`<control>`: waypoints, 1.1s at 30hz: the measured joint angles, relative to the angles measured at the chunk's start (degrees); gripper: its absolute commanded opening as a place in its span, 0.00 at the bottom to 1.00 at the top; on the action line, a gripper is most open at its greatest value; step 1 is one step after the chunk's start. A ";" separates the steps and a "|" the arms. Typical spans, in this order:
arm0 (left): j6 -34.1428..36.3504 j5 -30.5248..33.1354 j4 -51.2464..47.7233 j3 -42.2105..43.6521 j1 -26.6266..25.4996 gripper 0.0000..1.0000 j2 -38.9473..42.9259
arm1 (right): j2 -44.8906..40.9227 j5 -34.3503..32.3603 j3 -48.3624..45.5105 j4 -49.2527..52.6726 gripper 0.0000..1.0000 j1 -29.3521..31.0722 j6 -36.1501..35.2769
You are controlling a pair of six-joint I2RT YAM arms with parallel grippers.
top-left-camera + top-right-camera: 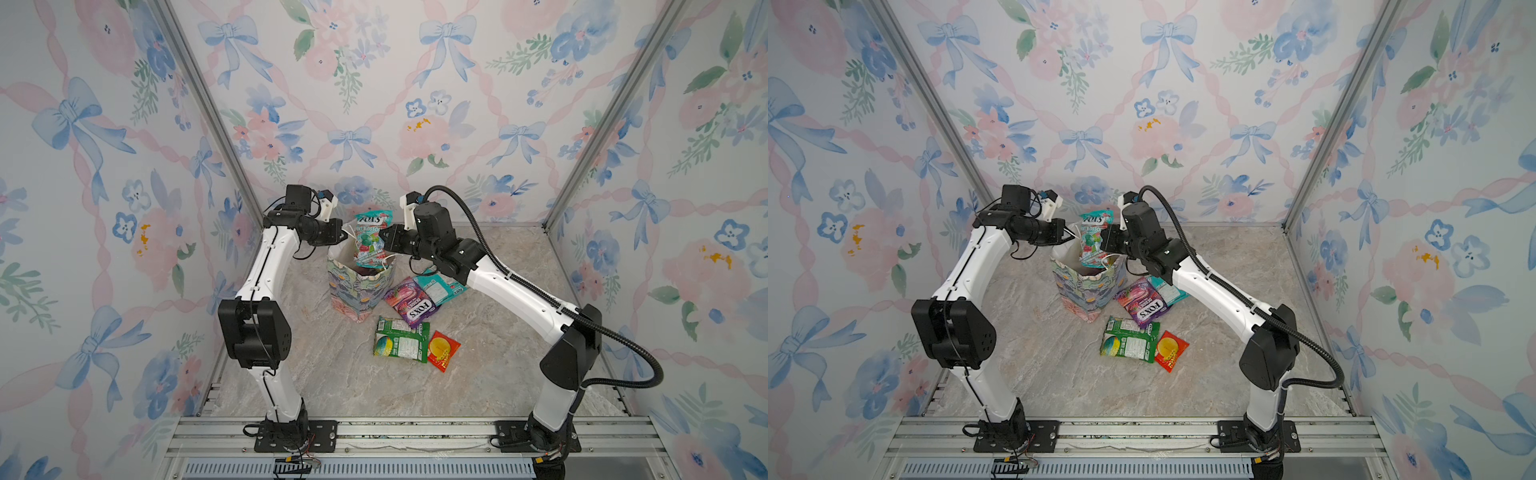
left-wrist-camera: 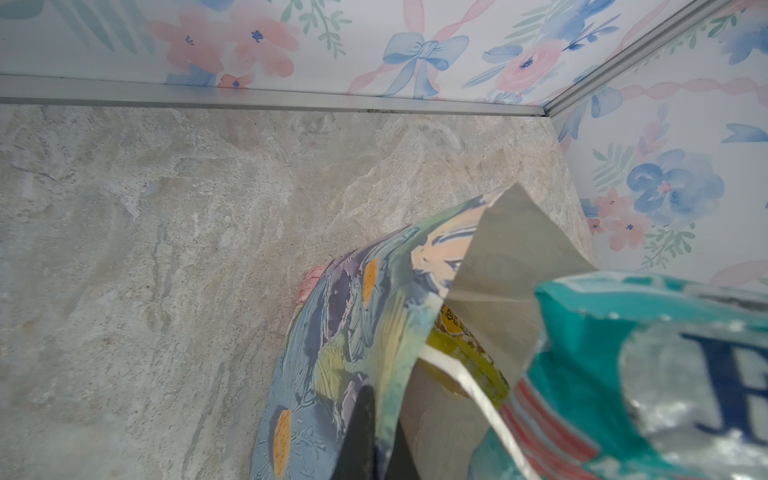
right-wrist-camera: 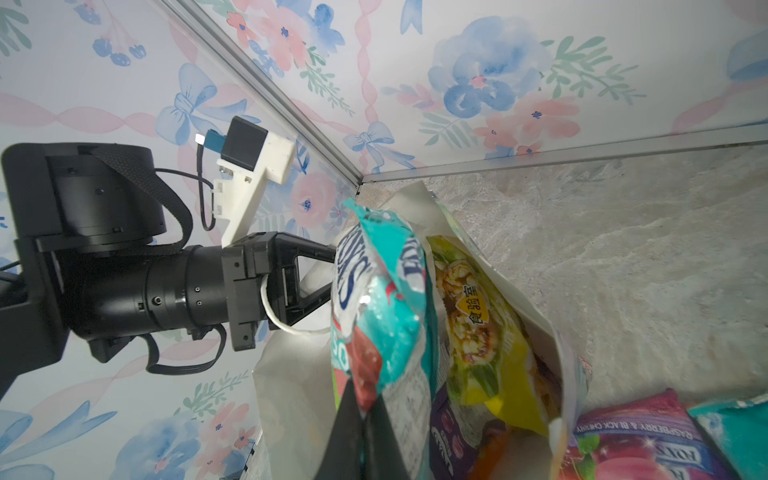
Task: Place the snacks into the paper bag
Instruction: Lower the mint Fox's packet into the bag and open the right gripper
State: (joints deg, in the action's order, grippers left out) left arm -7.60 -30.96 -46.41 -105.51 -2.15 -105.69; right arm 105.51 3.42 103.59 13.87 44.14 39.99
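The floral paper bag point(image 1: 353, 295) point(image 1: 1084, 291) stands upright mid-table. My left gripper point(image 1: 345, 236) point(image 2: 374, 436) is shut on the bag's rim point(image 2: 332, 332), one finger outside and one inside. My right gripper point(image 1: 385, 241) point(image 3: 365, 436) is shut on a teal FOX'S packet point(image 1: 370, 241) point(image 3: 382, 311), which stands upright with its lower end inside the bag's mouth. A yellow packet point(image 3: 478, 332) and a purple one point(image 3: 453, 436) lie in the bag. On the table to the right lie purple point(image 1: 409, 301), teal point(image 1: 440, 286), green point(image 1: 401, 340) and red point(image 1: 444, 350) snacks.
Floral walls with aluminium corner posts point(image 1: 216, 124) close in the marble tabletop point(image 1: 332, 374) on three sides. A metal rail point(image 1: 415, 436) carrying both arm bases runs along the front edge. The right forearm point(image 1: 511, 291) hangs over the loose teal packet.
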 measured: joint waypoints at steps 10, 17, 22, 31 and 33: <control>0.00 0.02 0.00 0.00 0.00 0.00 -0.02 | 4.94 0.81 0.87 -1.27 0.00 0.55 2.89; 0.00 0.00 0.00 0.00 0.00 0.00 0.00 | 5.20 0.85 1.07 -2.78 0.00 0.55 4.24; 0.00 0.02 0.00 0.00 0.00 0.00 0.00 | 5.18 0.83 -0.04 -4.74 0.00 0.55 5.20; 0.00 0.04 -0.02 0.00 0.00 0.00 -0.02 | 4.98 0.83 -2.84 -6.14 0.47 0.55 6.80; 0.00 0.00 -0.02 0.00 0.00 0.00 0.00 | 4.55 0.74 -2.84 -6.51 0.62 0.55 6.69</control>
State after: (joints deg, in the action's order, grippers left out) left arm -7.60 -30.96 -46.44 -105.51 -2.15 -105.69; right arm 110.06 4.16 100.75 7.35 44.69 46.68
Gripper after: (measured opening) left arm 0.048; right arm 0.512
